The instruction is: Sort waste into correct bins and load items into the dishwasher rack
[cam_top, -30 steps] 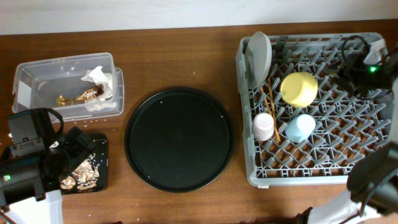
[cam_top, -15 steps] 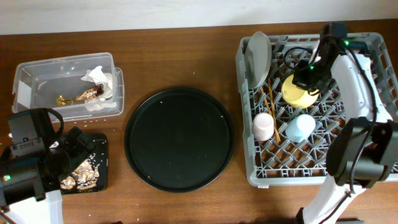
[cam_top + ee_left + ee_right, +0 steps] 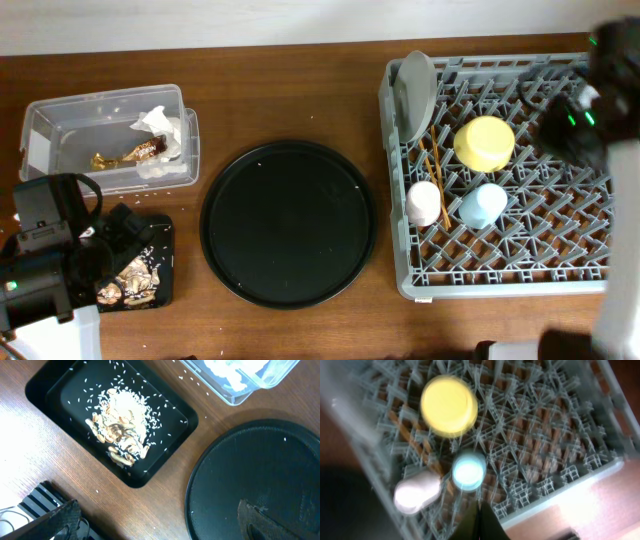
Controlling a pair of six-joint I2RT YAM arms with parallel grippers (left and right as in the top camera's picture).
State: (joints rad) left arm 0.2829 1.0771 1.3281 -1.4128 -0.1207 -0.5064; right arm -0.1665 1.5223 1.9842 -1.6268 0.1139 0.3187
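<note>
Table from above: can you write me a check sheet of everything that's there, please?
Surface: brown wooden table.
Job's things: grey plate, yellow bowl, pink cup, light-blue cup and chopsticks sit in the rack; napkin and wrapper lie in the clear box; food scraps with rice lie in the small black tray.
Clutter: large round black tray, only specks on it.
Fingers: left fingers open, holding nothing; right fingers shut, holding nothing, above the rack.
Cables: a black cable loops on the left arm.
Surroundings: pale strip beyond the table's far edge.
</note>
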